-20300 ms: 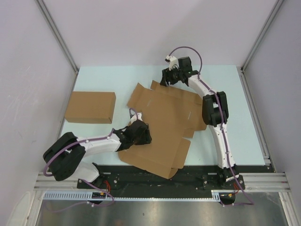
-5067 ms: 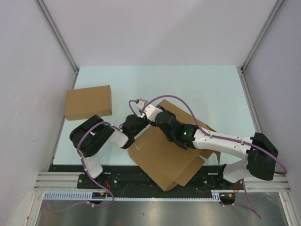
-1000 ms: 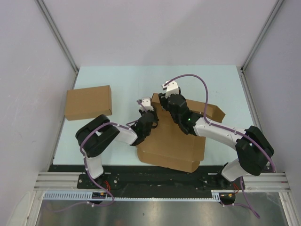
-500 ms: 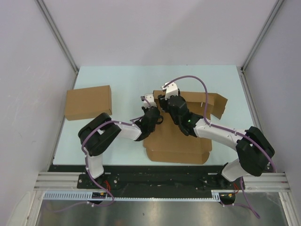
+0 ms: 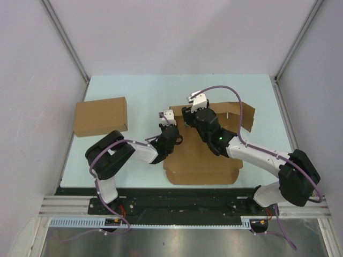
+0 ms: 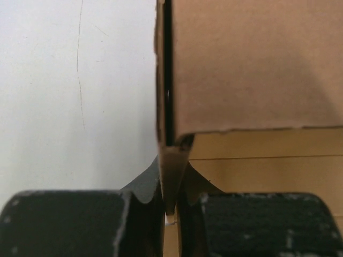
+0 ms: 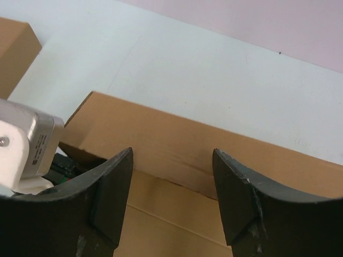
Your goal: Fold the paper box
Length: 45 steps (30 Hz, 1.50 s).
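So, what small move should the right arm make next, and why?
Probably nudge the right gripper forward against the back wall of the paper box: it is open, facing that wall, while the left gripper pinches the side flap.

Your worktop (image 5: 139, 91) is a pale blue-green sheet, and in the left wrist view you can make out faint scratch lines on it. You have two things lying on it. The paper box (image 5: 201, 163) sits right of centre, with its flat brown base on the surface, its near edge close to the worktop's near rim and its far wall standing up. The plain box (image 5: 101, 116) rests well apart at the left edge, closed and turned slightly askew.
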Motion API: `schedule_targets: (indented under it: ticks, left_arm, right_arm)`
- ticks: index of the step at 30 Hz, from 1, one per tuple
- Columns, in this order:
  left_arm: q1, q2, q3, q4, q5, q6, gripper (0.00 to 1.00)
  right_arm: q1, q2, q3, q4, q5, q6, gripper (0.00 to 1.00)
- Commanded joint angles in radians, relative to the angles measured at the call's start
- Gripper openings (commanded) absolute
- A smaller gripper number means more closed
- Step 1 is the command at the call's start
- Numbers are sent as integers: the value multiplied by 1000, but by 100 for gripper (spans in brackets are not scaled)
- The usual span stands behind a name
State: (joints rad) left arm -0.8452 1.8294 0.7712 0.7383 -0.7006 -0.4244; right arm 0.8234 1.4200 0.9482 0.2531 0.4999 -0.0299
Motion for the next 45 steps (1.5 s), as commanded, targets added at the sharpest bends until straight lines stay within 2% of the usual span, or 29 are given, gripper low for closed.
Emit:
schedule_targets:
  ticks: [1, 13, 18, 22, 26, 34, 40, 45]
  left_arm:
    - [-5, -41, -36, -27, -28, 45, 1]
    - [-3, -113, -76, -53, -72, 147, 0]
    - [-5, -160, -93, -114, -120, 185, 0]
    - [-3, -196, -115, -142, -145, 199, 0]
    - [8, -213, -107, -195, -145, 208, 0]
    - [20, -217, -29, -298, -114, 227, 0]
    - [50, -208, 74, -509, 2, 191, 0]
    - [77, -219, 109, -588, 87, 188, 0]
  right_arm:
    - [-4, -62, 29, -2, 22, -16, 66]
    - [-46, -87, 38, -64, 22, 25, 65]
    - [-130, -176, 40, -93, 32, 93, 66]
    - [-217, -281, 40, -208, 51, 186, 66]
    - [-270, -366, 37, -348, 55, 196, 66]
    - [-236, -490, -54, -518, 51, 102, 65]
    - [-175, -458, -126, -485, 129, 47, 63]
    - [-182, -392, -126, -421, 147, 7, 62]
